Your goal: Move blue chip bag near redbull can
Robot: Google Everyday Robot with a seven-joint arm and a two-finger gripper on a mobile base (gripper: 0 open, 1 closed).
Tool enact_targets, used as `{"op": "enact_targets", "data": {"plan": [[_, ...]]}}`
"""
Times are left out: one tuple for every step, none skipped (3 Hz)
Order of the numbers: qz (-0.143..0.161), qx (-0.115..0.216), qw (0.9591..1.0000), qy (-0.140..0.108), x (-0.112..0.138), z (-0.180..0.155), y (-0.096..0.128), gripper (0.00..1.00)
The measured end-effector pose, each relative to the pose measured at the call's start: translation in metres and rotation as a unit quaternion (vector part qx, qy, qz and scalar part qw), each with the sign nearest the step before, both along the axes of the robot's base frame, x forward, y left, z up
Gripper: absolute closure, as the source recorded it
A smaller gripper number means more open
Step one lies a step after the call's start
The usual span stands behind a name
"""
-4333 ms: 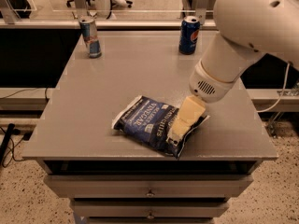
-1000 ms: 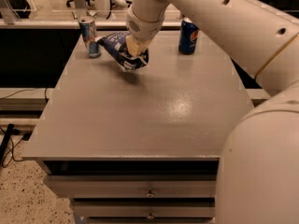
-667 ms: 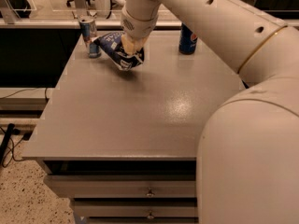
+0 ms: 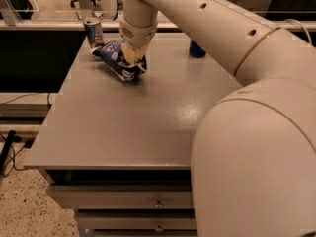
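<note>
The blue chip bag (image 4: pixel 115 59) is a crinkled navy foil bag at the far left of the grey table (image 4: pixel 148 122). Its upper end lies right beside the redbull can (image 4: pixel 93 32), a slim silver and blue can standing upright at the table's back left corner. My gripper (image 4: pixel 132 54) reaches down from the white arm and is shut on the right part of the bag. The bag is tilted, with its lower end at or just above the table top. I cannot tell whether the bag touches the can.
A wider dark blue can (image 4: pixel 196 49) stands at the back of the table, mostly hidden behind my arm. My large white arm (image 4: pixel 247 132) fills the right side of the view. Drawers (image 4: pixel 123 196) sit under the table's front edge.
My gripper has carried the bag from the table's middle to the back left. Over the last second it moved slightly left, closer to the redbull can.
</note>
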State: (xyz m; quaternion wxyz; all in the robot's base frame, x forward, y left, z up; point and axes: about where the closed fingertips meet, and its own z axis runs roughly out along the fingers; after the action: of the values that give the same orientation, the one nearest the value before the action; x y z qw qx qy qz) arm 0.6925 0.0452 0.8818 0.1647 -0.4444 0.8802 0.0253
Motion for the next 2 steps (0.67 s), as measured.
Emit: {"op": "enact_targets", "data": {"plan": [[0.015,-0.005,0.9998,0.01,-0.003,-0.008,0.012,0.6],[0.029,-0.007,0.9995,0.011,-0.002,-0.008,0.024,0.36]]}}
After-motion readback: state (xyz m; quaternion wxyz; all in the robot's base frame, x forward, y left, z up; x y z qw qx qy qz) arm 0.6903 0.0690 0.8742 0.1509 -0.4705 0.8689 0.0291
